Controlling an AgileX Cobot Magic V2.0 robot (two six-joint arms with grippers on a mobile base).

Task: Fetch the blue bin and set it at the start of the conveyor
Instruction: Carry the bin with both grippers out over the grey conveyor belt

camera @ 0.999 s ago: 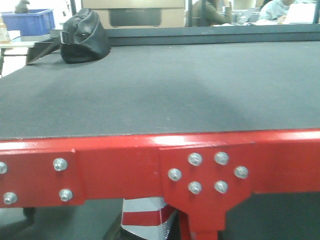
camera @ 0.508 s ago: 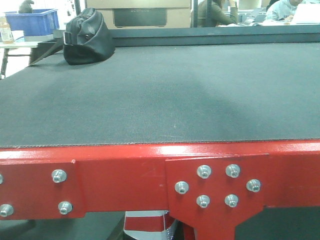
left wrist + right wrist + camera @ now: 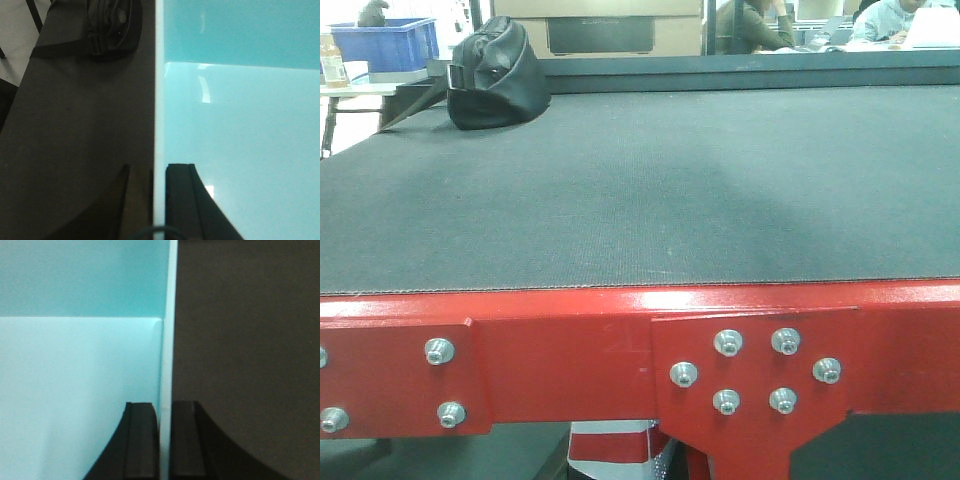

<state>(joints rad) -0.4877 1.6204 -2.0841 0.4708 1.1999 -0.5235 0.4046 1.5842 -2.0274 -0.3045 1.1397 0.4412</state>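
Light cyan rectangular plastic bin (image 3: 240,125) (image 3: 75,365): located over the wide black textured belt (image 3: 650,190), with belt visible just beside both side walls; contact with belt cannot be told. Left gripper (image 3: 152,170): jaws closed on the bin's left wall, one finger inside and one outside. Right gripper (image 3: 164,407): likewise clamped on the right wall. Black soft bag (image 3: 495,75) lying at the belt's far left corner. Red painted metal frame (image 3: 570,350) edging the near side, fitted with silver bolts (image 3: 750,370).

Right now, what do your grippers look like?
Left gripper and right gripper: matte black fingers, flat inner faces, outer edges curving wider toward the base. A thin dark cable arcs at the left one's base. No markings visible.
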